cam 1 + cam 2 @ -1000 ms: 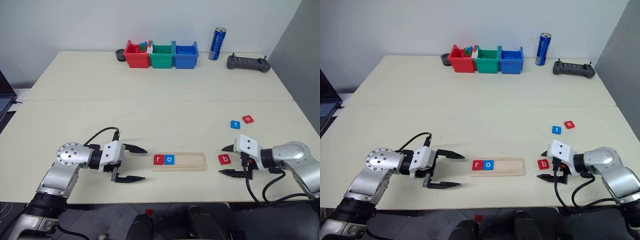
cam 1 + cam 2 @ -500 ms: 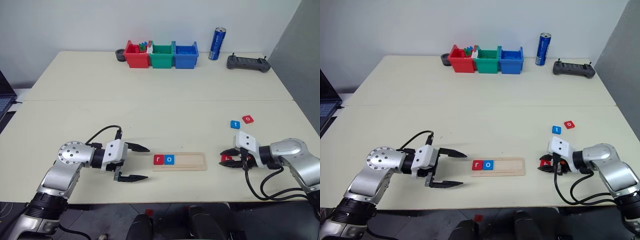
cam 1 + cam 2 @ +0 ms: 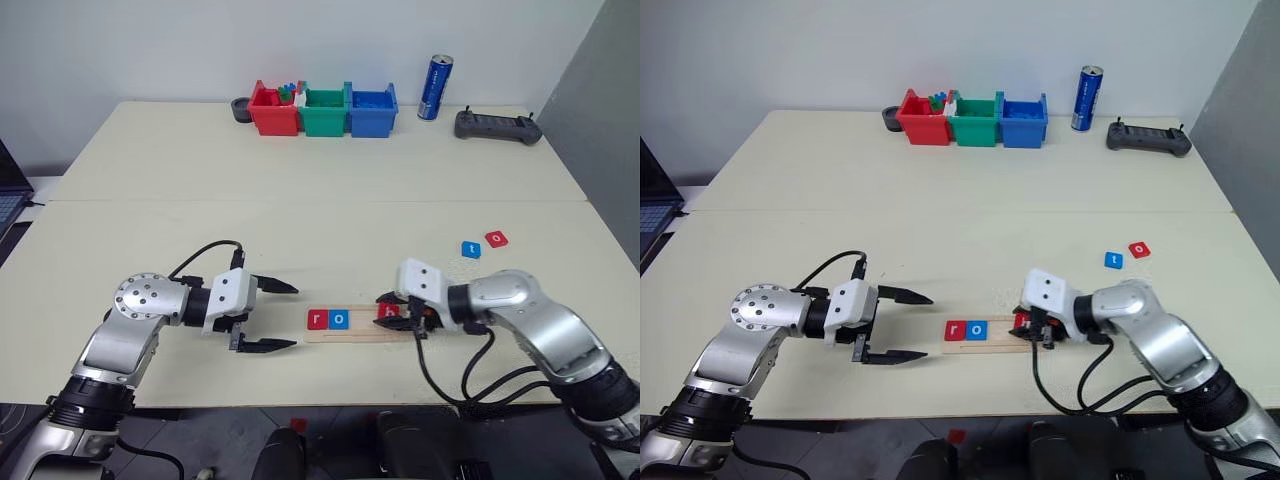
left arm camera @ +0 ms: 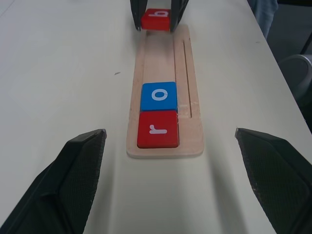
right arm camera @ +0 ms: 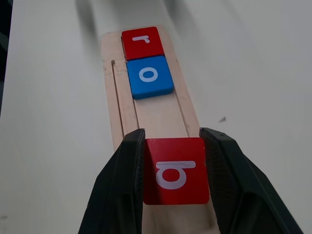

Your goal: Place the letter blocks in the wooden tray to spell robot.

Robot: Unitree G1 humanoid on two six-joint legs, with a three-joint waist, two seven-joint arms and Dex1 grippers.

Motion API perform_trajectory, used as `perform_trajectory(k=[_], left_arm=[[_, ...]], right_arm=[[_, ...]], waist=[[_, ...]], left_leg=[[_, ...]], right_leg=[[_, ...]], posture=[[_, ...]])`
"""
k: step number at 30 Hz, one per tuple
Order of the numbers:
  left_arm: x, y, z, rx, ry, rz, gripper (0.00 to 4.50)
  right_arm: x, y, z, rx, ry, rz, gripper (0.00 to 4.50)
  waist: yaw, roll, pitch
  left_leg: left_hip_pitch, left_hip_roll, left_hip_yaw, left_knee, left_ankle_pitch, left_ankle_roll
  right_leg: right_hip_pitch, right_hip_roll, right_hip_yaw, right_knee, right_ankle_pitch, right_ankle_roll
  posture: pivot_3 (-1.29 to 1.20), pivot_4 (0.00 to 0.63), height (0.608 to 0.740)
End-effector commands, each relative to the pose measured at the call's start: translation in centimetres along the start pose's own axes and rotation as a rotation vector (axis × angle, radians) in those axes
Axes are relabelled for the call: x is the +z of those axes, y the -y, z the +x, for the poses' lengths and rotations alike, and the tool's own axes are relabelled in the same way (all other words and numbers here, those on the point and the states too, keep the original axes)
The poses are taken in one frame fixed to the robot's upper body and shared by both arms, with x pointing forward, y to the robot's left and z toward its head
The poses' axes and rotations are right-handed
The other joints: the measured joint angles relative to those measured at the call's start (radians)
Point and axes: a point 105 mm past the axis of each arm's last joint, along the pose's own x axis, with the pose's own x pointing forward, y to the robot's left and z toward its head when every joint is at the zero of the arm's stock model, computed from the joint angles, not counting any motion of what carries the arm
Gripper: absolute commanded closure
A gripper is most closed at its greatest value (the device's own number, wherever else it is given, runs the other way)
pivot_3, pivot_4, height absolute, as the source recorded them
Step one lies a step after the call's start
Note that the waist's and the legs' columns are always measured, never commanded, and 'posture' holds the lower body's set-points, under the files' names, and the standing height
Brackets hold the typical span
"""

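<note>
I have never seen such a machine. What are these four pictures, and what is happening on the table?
It is a two-armed robot at a table. Two pictures come from cameras on its head, looking down; the other two sit on its wrists. Each arm ends in a tool with two black fingers. The right tool grips a red b tile over the wooden tray, which already holds a red r tile and a blue o tile. The left tool is open, holding nothing. A blue t tile and a red tile lie further right.

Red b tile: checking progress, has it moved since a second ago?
Yes. The red b tile went left from bare table to just above the wooden tray.
</note>
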Motion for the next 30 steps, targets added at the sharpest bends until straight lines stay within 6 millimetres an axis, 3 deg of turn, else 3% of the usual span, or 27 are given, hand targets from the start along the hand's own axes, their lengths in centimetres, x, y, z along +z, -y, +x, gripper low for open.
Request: perform_trajectory(k=[1,19,27,30], left_arm=[[0.5,0.1,-0.1,0.006,-0.001,0.036,0.0],[1.6,-0.2,-0.2,0.023,-0.013,0.048,0.0],[1.9,-0.2,0.1,0.022,-0.011,0.049,0.0],[1.9,-0.2,0.1,0.023,-0.01,0.047,0.0]], right_arm=[[1.2,-0.1,0.7,-0.006,0.014,-0.057,3.11],[1.6,0.1,2.5,0.037,0.024,-0.125,3.11],[2.8,0.3,1.8,0.027,0.062,-0.114,0.2],[3.5,0.4,0.9,0.01,0.087,-0.101,0.04]], waist=[[0.0,0.0,0.0],[-0.001,0.0,0.0],[-0.001,0.0,0.0],[-0.001,0.0,0.0]], left_leg=[[0.0,0.0,0.0,0.0,0.0,0.0],[0.0,0.0,0.0,0.0,0.0,0.0],[0.0,0.0,0.0,0.0,0.0,0.0],[0.0,0.0,-0.001,0.0,0.0,0.0]], right_leg=[[0.0,0.0,0.0,0.0,0.0,0.0],[0.0,0.0,0.0,0.0,0.0,0.0],[0.0,0.0,0.0,0.0,0.0,0.0],[0.0,0.0,0.0,0.0,0.0,0.0]], posture=[[0.0,0.15,0.74],[0.0,0.15,0.74],[0.0,0.15,0.74],[0.0,0.15,0.74]])
